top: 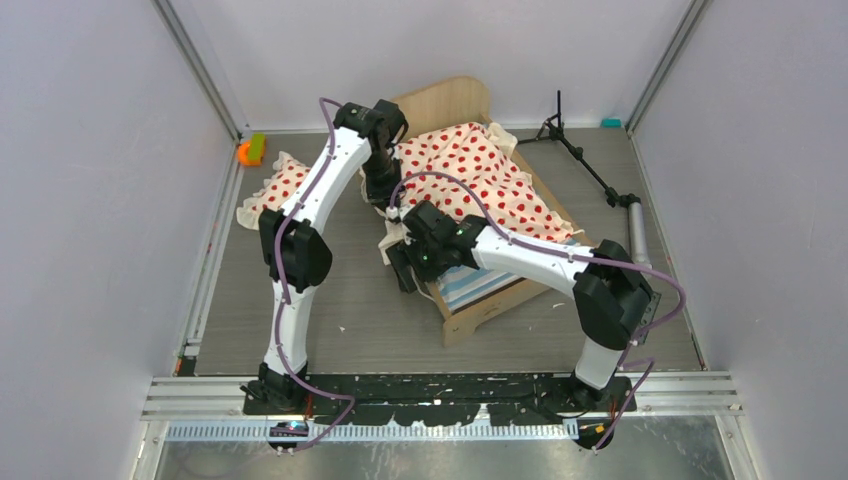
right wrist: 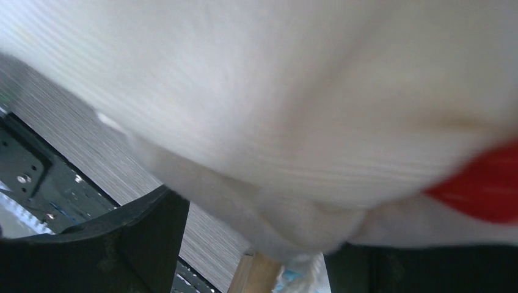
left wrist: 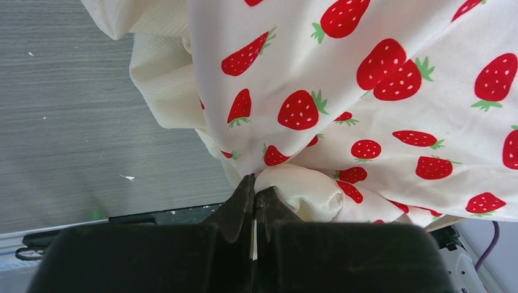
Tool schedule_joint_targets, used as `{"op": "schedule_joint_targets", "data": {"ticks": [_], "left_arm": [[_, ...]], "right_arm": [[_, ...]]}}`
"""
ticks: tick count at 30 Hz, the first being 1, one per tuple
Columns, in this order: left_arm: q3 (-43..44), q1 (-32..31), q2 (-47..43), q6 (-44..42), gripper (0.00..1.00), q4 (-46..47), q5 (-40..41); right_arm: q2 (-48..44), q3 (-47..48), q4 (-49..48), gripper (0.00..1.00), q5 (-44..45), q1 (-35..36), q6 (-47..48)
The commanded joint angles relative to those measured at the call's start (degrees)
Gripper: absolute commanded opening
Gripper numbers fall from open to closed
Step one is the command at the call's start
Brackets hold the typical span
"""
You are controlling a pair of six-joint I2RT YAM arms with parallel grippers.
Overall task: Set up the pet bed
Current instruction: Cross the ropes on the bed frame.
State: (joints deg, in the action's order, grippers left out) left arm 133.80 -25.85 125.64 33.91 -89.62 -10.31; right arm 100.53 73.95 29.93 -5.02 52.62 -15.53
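Observation:
The pet bed (top: 487, 311) is a light-wood frame with a rounded headboard (top: 450, 100) and a blue-white striped mattress (top: 478, 285). A cream blanket with red strawberries (top: 480, 175) is spread over it and hangs off the left side. My left gripper (top: 383, 200) is shut on the blanket's cream edge (left wrist: 305, 195), with the fingertips (left wrist: 247, 195) pinching a thin fold. My right gripper (top: 403, 270) is at the blanket's near-left corner. In the right wrist view its fingers (right wrist: 143, 244) stand wide apart, with cream cloth (right wrist: 293, 122) draped between them above the wooden frame (right wrist: 259, 274).
A matching strawberry pillow (top: 278, 187) lies on the grey floor at the left. An orange and green object (top: 250, 150) sits by the left wall. A black tripod stand (top: 585, 160) lies at the back right. White walls close in on both sides.

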Motion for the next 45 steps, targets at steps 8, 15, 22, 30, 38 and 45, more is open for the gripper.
{"op": "schedule_joint_targets", "data": {"ticks": [8, 15, 22, 30, 38, 45], "left_arm": [[0.8, 0.45, -2.99, -1.44, 0.0, -3.84, -0.68], [0.5, 0.45, -3.04, -1.3, 0.0, -3.45, -1.03], [-0.47, 0.45, -3.68, -1.13, 0.0, -3.05, -0.97], [-1.35, 0.45, -4.09, -0.73, 0.0, -2.57, -1.03], [-1.27, 0.45, -3.83, -0.85, 0.0, -2.57, -1.12], [-1.08, 0.45, -3.65, -0.8, 0.0, -2.48, -1.27]], "right_arm": [[-3.56, 10.73, 3.52, 0.78, 0.99, -4.45, 0.8], [-4.64, 7.86, 2.17, 0.78, -1.27, -4.72, -1.12], [-4.79, 5.18, -0.21, 0.78, -4.99, -4.74, -3.18], [-3.04, 2.59, -1.27, 0.78, -2.91, -4.72, -2.91], [-5.26, -1.28, -4.22, 0.71, -6.25, -4.72, -4.82], [-6.89, -1.81, -6.74, 0.67, -7.97, -4.68, -5.08]]}}
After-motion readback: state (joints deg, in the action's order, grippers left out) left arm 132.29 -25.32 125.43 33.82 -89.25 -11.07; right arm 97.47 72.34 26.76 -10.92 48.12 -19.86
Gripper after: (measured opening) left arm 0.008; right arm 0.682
